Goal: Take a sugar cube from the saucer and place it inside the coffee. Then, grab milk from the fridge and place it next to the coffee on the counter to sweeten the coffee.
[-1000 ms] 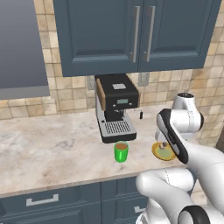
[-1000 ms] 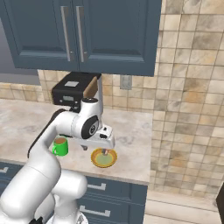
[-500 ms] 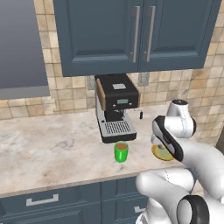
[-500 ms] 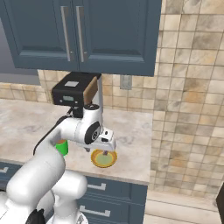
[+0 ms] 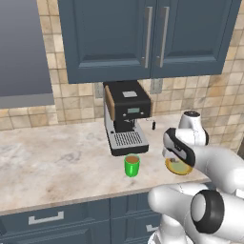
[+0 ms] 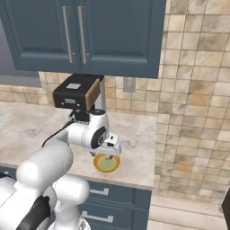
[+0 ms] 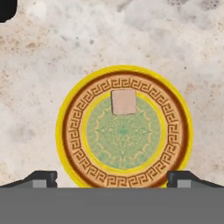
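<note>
Progress: nothing of the task was yet done. The sugar cube (image 7: 124,101) lay on the saucer (image 7: 70,131), on the pale centre close to the inner patterned ring, untouched. The tool (image 7: 112,177) hung directly above the saucer, looking straight down, its jaws spread wide with the fingertips (image 7: 41,177) at either side of the plate and nothing between them; it held nothing. The cube sat off the midline between the tips, toward the top of the hand view, so I judged some repositioning was needed before a descent.

The coffee (image 5: 132,165) stood on the bench (image 5: 57,157) in front of the coffee machine (image 5: 125,121), well apart from the saucer, brown liquid showing at its top. Left to do: pick the cube, drop it in the cup, then the whole milk errand.

Hard to make out: in the left base view the arm covered part of the saucer (image 5: 177,167); in the right base view the tool showed, but the cube was too small to pick out on the saucer (image 6: 107,163). Height of tool above the plate could not be judged.
</note>
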Tool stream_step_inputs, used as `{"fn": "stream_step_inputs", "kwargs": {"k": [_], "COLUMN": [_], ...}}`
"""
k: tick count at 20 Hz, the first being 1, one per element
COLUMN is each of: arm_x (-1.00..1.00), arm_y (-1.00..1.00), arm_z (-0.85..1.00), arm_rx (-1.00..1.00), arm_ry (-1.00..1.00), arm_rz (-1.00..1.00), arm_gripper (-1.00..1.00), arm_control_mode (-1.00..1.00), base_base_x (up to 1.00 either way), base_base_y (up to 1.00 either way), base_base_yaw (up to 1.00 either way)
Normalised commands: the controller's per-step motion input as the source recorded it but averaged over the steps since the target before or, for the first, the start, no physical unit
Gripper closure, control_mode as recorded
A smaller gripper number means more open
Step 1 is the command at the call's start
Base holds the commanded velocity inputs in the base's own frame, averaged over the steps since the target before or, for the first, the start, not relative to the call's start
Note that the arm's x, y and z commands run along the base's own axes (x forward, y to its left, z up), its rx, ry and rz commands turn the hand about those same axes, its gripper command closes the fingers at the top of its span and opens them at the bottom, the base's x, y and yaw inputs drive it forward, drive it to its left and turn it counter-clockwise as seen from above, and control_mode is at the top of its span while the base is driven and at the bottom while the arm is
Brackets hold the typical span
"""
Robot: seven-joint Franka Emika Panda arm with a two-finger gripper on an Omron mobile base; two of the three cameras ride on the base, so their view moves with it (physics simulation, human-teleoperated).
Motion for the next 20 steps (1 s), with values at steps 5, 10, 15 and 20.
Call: {"fn": "stream_step_inputs", "kwargs": {"k": [5, 10, 15, 20], "arm_x": [0.01, 0.09, 0.2, 0.27], "arm_y": [-0.09, -0.01, 0.0, 0.0], "arm_z": [-0.24, -0.11, -0.13, -0.14], "arm_rx": [0.0, 0.0, 0.0, 0.0], "arm_ry": [0.0, 0.0, 0.0, 0.0], "arm_rz": [0.0, 0.0, 0.0, 0.0], "arm_gripper": [-1.0, -1.0, -1.0, -1.0], "arm_control_mode": [-1.0, -1.0, -1.0, -1.0], "base_base_x": [0.0, 0.0, 0.0, 0.0], "base_base_y": [0.0, 0.0, 0.0, 0.0], "base_base_yaw": [0.0, 0.0, 0.0, 0.0]}}
